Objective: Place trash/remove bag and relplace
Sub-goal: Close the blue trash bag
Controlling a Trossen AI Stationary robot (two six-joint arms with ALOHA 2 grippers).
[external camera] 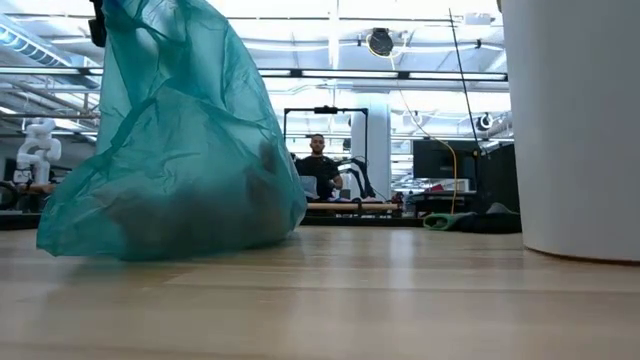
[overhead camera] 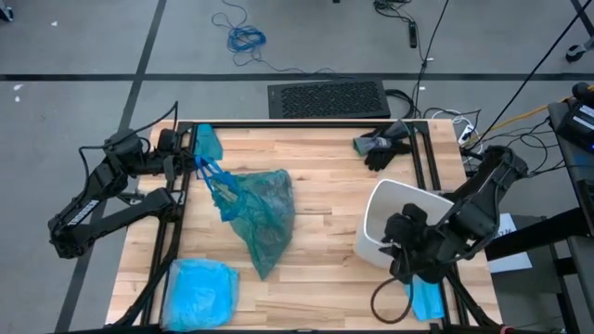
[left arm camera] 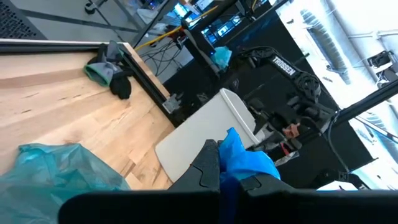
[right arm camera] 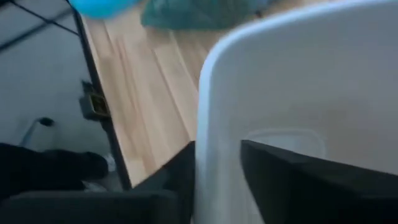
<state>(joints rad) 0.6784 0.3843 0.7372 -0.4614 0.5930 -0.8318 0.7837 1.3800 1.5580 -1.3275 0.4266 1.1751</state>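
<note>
Bench (overhead camera: pixel 325 232) holds everything. Largest item: teal bag (overhead camera: pixel 255 209), full and off the bin, lying left of centre. Its long axis runs diagonally, gathered neck at far left, bulging bottom pointing near and right. Left pincer (overhead camera: pixel 190 162) is clenched on the neck; whether it is moving the bag or holding it still I cannot tell. White bin (overhead camera: pixel 394 218) sits at the right, unlined, mouth facing up. Right pincer (overhead camera: pixel 408 249) straddles the bin rim, one finger inside, one outside; whether it is closing or letting go I cannot tell. Pale blue bag (overhead camera: pixel 200 292) waits near left, likely the replacement.
</note>
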